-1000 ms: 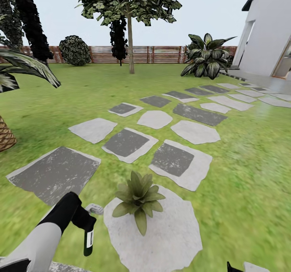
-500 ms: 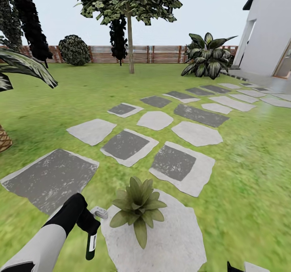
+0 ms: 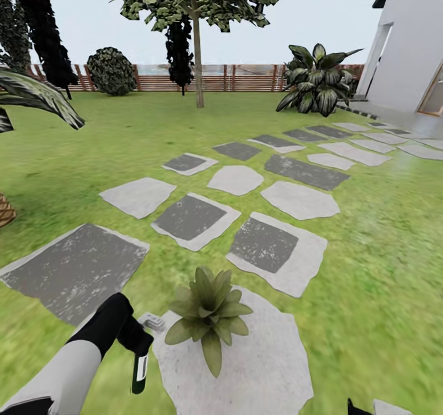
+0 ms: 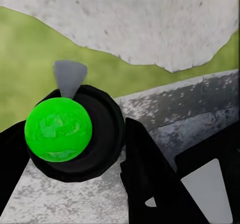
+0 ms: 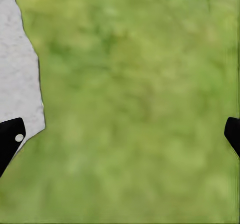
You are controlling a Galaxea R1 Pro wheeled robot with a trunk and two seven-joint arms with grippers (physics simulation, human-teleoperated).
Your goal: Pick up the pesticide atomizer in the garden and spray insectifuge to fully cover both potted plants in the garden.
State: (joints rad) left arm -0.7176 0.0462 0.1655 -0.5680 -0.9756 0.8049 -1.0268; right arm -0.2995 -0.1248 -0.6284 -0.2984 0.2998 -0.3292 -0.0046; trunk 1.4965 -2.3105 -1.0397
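hand (image 3: pixel 132 335) at left grips atomizer (image 3: pixel 139 372) beside potted plant (image 3: pixel 208 313).

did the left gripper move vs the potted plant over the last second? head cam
Yes, slightly. The left gripper, shut on the pesticide atomizer, has edged closer to the potted plant; the spray head now nearly reaches its leaves.
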